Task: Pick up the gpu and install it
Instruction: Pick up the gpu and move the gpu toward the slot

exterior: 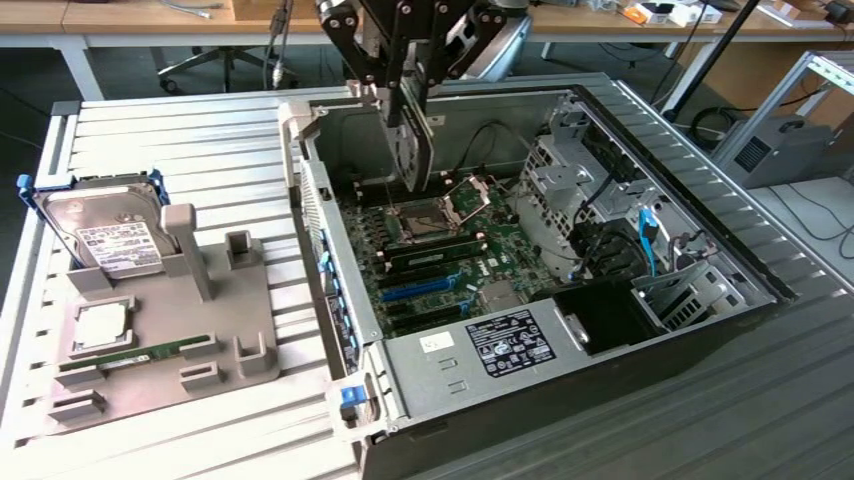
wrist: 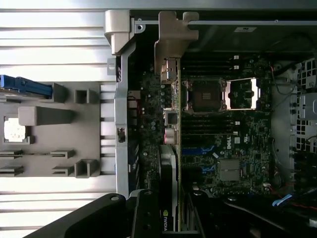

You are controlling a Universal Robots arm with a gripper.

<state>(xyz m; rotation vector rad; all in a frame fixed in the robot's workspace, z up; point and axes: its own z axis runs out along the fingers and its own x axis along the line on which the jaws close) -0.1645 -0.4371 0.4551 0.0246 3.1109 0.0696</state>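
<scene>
My gripper (exterior: 407,72) is shut on the gpu (exterior: 411,135), a thin dark card that hangs on edge, upright, over the open computer case (exterior: 441,365). Its silvery bracket (exterior: 371,96) stands beside the case's rear wall. The card's lower edge hovers above the motherboard (exterior: 447,255), near the CPU socket (exterior: 420,215) and apart from the blue slots (exterior: 420,290). In the wrist view the gpu (wrist: 171,104) appears edge-on, with its bracket (wrist: 173,34) at the far end, and my gripper (wrist: 171,210) clamps the card by its labelled end over the motherboard (wrist: 233,144).
On the exterior view's left a grey holder (exterior: 200,330) carries a hard drive (exterior: 107,235), a CPU chip (exterior: 104,325) and a green memory stick (exterior: 134,355). Inside the case, a drive cage (exterior: 574,170) and a blue cable (exterior: 647,235) lie on the right side.
</scene>
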